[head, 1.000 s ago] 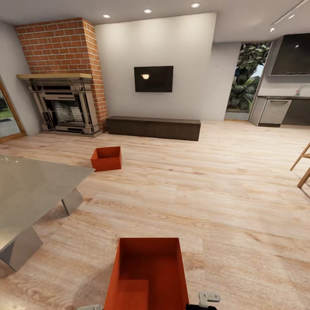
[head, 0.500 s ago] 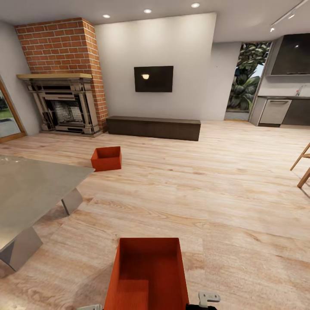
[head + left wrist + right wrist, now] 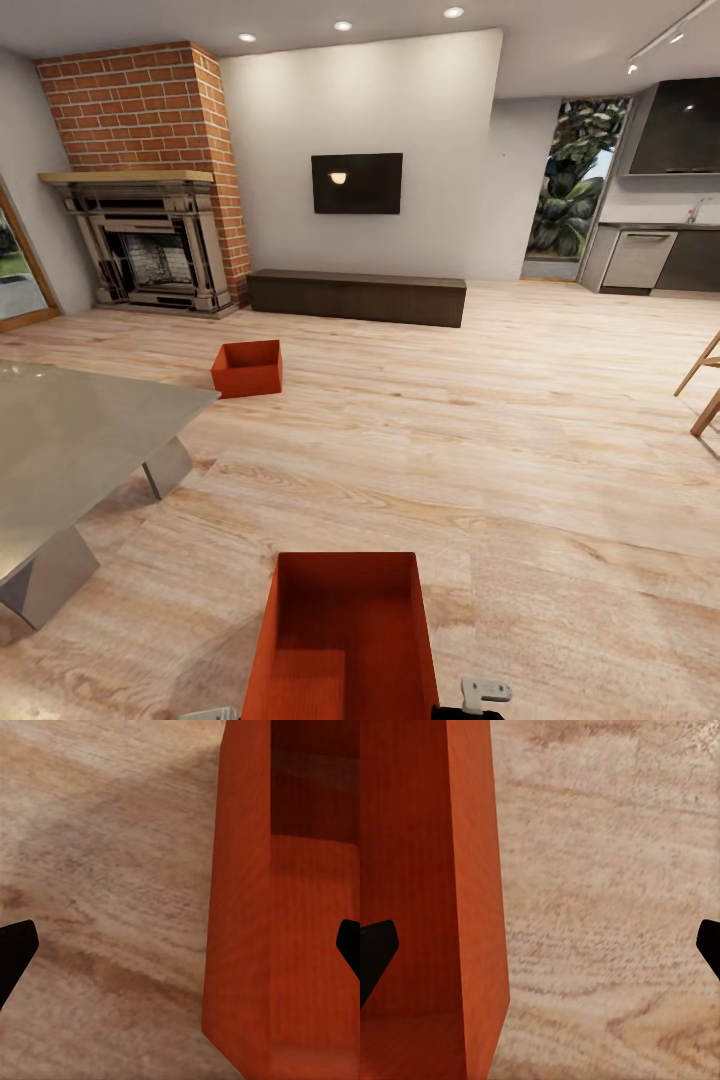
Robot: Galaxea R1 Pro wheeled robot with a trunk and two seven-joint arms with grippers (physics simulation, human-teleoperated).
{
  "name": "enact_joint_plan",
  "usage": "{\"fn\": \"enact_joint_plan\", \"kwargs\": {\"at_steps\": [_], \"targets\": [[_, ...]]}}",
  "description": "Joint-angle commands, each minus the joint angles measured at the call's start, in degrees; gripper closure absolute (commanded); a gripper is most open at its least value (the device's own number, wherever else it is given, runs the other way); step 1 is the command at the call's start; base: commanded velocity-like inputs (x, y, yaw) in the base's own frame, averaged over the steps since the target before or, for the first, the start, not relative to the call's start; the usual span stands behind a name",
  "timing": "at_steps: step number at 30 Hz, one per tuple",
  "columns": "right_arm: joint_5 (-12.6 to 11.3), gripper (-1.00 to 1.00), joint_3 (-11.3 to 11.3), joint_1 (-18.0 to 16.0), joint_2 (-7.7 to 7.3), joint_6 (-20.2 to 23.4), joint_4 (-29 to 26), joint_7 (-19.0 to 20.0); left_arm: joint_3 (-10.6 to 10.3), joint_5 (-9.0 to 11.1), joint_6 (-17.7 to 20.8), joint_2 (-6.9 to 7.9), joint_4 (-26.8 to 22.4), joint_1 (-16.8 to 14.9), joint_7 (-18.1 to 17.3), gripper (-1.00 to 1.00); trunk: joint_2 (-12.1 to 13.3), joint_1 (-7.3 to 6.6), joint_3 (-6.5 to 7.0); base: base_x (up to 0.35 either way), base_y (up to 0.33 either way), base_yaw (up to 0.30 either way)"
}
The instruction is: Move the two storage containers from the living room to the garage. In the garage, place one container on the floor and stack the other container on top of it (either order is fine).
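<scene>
Down low, dead ahead: near bin (image 3: 345, 640), open top up, on the wood floor (image 3: 520, 470) just in front of the base, close to the low table (image 3: 70, 450)
Far bin: second bin (image 3: 247, 367), also on the planks, off toward the fireplace (image 3: 150, 240), well apart from the first
Room: living room, with the TV (image 3: 356, 183) on the wall and a long dark bench (image 3: 356, 296) under it; no garage anywhere yet
Left gripper (image 3: 180, 952): wide open, straddling the near bin's left wall (image 3: 240, 907), one finger outside over the planks, the other inside the bin; holding nothing
Right gripper (image 3: 540, 952): same deal mirrored, spread wide over the right wall (image 3: 476, 892), nothing pinched yet
Contact: can't tell if any fingertip touches the walls; looks like gaps on both sides
Step in hand: looks like the very first pickup, lining up a two-handed grab on the near bin; both bins unmoved, so basically nothing done
Next move: probably close both sets of fingers on the thin walls together, then lift level
Watch out: thin walls, so uneven squeeze or lifting one side first could tip or slip it
</scene>
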Motion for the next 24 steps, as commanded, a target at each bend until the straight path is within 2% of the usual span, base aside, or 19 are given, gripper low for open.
{"fn": "enact_joint_plan", "kwargs": {"at_steps": [1, 9, 19, 24], "targets": [[0.04, -1.00, -0.19, -0.03, 0.03, -0.22, 0.05, -0.11, 0.49, -0.28, -0.17, -0.03, 0.05, -0.04, -0.46, -1.00, -0.42, 0.21, -0.23, 0.000, 0.000, 0.000], [0.04, -1.00, -0.19, -0.03, 0.03, -0.22, 0.05, -0.11, 0.49, -0.28, -0.17, -0.03, 0.05, -0.04, -0.45, -1.00, -3.63, 1.96, -1.67, 0.000, 0.000, 0.000], [0.04, -1.00, -0.18, -0.03, 0.03, -0.22, 0.05, -0.11, 0.49, -0.28, -0.17, -0.03, 0.05, -0.04, -0.48, -1.00, -3.63, 1.96, -1.67, 0.000, 0.000, 0.000], [0.04, -1.00, -0.15, -0.03, 0.03, -0.22, 0.05, -0.11, 0.49, -0.28, -0.17, -0.03, 0.05, -0.04, -0.50, -1.00, -5.64, 3.06, -2.56, 0.000, 0.000, 0.000]]}}
